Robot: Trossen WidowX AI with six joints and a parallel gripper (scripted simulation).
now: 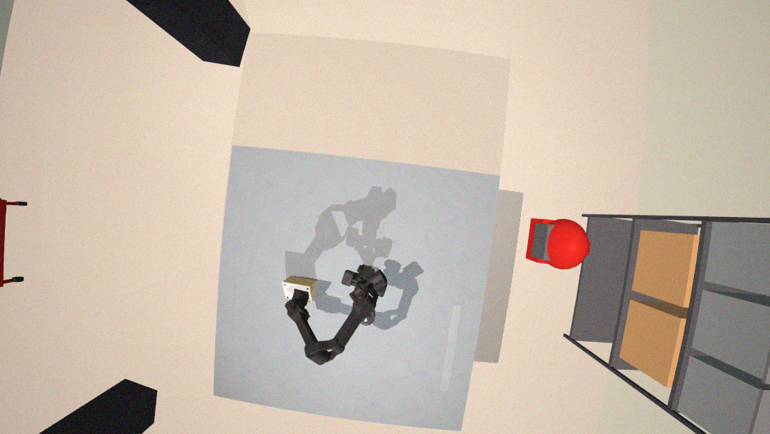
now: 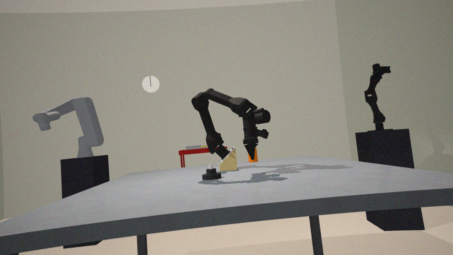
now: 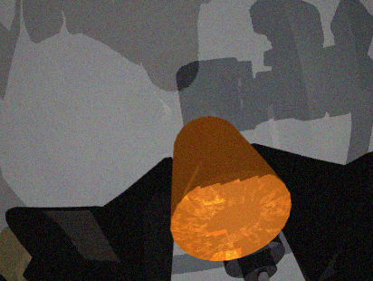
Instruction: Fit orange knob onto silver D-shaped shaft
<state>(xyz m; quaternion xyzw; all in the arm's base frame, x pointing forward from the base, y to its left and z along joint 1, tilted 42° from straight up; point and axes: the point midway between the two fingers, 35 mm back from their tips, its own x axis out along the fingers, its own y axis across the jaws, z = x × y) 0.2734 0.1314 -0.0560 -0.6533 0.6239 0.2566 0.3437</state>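
Note:
The orange knob [image 2: 255, 155] [image 3: 231, 213] is held between the fingers of my gripper [image 2: 252, 157] [image 3: 211, 159], which points down. The knob looks upright. It hangs above the table, right of the round pedestal in the exterior view. Its underside and hole are hidden. The black pedestal [image 2: 211, 176] [image 3: 234, 267] stands on the table, with the short silver shaft [image 2: 210, 166] [image 3: 263, 276] on top. The knob is apart from the shaft. The shaft's flat side cannot be made out. In the top view my arm hides the knob and part of the pedestal [image 1: 368, 319].
My arm's wedge-shaped base [image 1: 307, 282] [image 2: 228, 163] stands behind the pedestal in the exterior view. The table [image 1: 258, 215] [image 2: 126, 202] carries shadows of the arm. A red chair [image 1: 565, 245] and a shelf rack [image 1: 600, 269] stand beyond its edge. Other arms stand on black blocks behind.

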